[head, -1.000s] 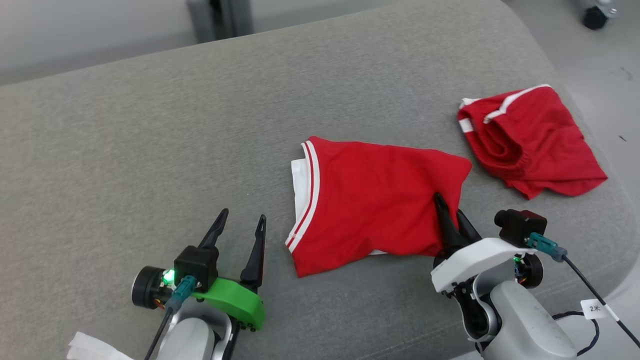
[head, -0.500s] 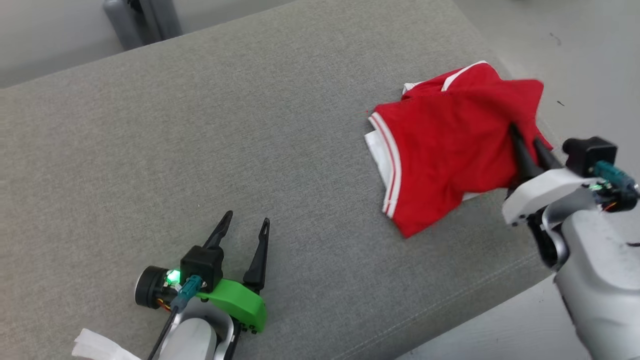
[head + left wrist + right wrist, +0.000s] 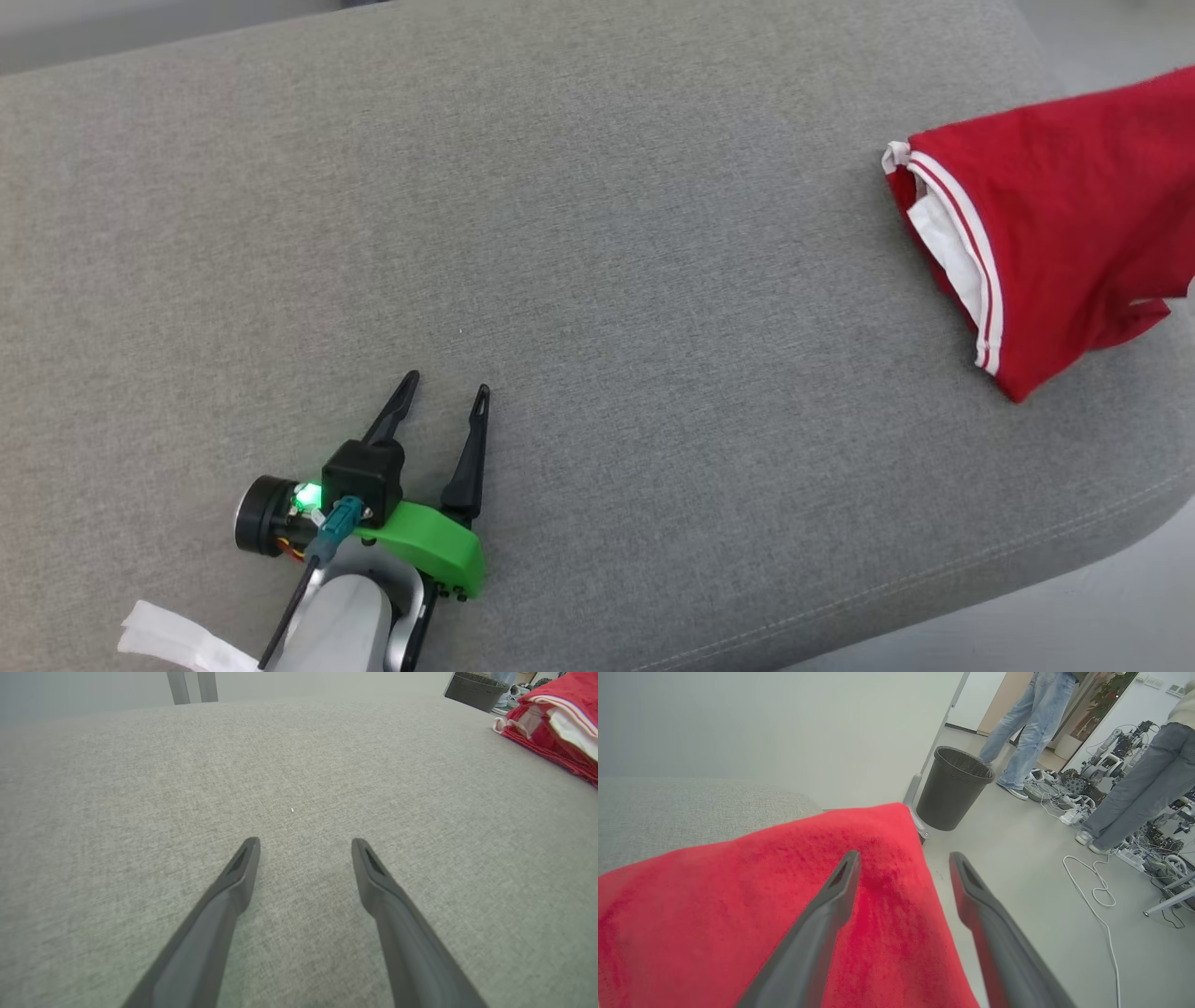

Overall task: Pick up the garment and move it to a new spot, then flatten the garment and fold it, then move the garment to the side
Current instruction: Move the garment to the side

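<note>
Beyond the red garment (image 3: 714,896), a black bin (image 3: 948,798), contents unseen; left end effector (image 3: 305,841) and right end effector (image 3: 904,855) gape wide, empty.

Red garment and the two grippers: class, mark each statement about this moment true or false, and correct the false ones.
1. The left gripper has its fingers spread with nothing between them. True.
2. The red garment lies in the middle of the grey cushion. False: in the head view it lies at the cushion's right end.
3. The right gripper is clamped on the garment. False: its fingers stand apart above the red cloth, gripping nothing.
4. A black waste bin stands on the floor beyond the cushion. True.
5. The garment's open edge carries white stripes. True.
</note>
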Available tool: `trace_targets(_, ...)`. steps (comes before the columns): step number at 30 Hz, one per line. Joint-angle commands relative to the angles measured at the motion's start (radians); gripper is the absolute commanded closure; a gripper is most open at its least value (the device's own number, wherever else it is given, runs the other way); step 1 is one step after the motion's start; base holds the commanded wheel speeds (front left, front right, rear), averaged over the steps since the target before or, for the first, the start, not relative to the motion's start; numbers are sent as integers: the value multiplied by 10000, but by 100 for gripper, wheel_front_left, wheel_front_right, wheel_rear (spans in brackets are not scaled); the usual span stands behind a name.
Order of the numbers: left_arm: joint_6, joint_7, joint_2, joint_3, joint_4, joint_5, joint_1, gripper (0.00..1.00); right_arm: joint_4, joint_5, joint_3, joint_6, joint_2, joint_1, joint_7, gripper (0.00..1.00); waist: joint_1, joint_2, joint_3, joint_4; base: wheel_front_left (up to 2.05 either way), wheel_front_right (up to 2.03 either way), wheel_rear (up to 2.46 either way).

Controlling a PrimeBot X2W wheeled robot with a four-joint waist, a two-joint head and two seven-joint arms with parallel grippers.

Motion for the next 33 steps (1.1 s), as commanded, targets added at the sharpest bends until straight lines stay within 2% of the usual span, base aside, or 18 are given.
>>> trace_targets(1,36,2,63,75,-69,-42,-163,0,-50,-407,-392,-13,303,-92,-140,0,0,-1,246,380,0,0,0)
trace_targets(3,103,2,63,194,-113,-44,-137,0,-248,-756,-1113,-15,799,-99,-297,0,0,-1,237,463,0,0,0)
trace_targets(6,229,4,63,447,-210,0,-74,0,-857,-945,-1456,-15,1744,16,-451,0,0,-1,160,595,0,0,0)
trace_targets(10,439,4,61,860,-407,-80,58,0,-2455,-426,-1015,-15,2827,587,-468,0,0,-1,-4,851,0,0,0)
trace_targets(13,574,2,60,1170,-539,-143,89,0,-3423,196,-302,-15,3299,1348,-466,0,0,-1,-130,1130,0,0,0)
trace_targets(18,760,4,58,1492,-681,-244,240,0,-4475,916,509,-15,3499,2599,-467,0,0,-1,-435,1735,0,0,0)
trace_targets(21,918,3,52,1589,-666,-227,331,0,-4551,1682,1002,-15,3513,3136,-470,0,0,-1,-650,2172,0,0,0)
trace_targets(26,1082,4,52,1734,-780,-296,491,0,-4594,2080,1632,-15,3512,3773,-470,0,0,-1,-1025,2754,0,0,0)
trace_targets(33,930,3,52,1908,-767,-383,676,0,-4623,2588,1630,-13,3527,4165,-469,0,0,-1,-1575,3414,0,0,0)
